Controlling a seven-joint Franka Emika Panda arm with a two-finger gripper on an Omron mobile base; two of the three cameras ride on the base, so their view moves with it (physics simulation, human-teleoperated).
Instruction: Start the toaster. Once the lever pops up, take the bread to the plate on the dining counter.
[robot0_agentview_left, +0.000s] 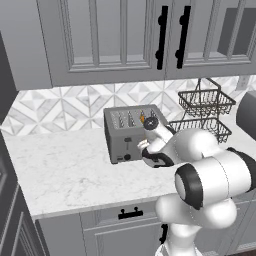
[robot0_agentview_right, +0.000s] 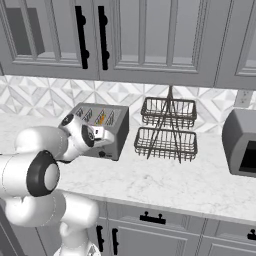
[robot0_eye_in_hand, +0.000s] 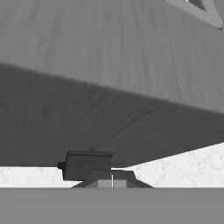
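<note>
Toaster upright on the counter, long axis along the wall, lever face toward the arm. Gripper clenched, tips at a dark lever low on that front face. Bread stands in a slot.

The toaster stands on the worktop, back near the tiled wall, below the wall cabinets. The bread sits in one of its top slots. To its right stands a two-tier wire basket rack, and farther right a toaster oven. The tool is at the toaster's front face, low down by the lever.
</note>
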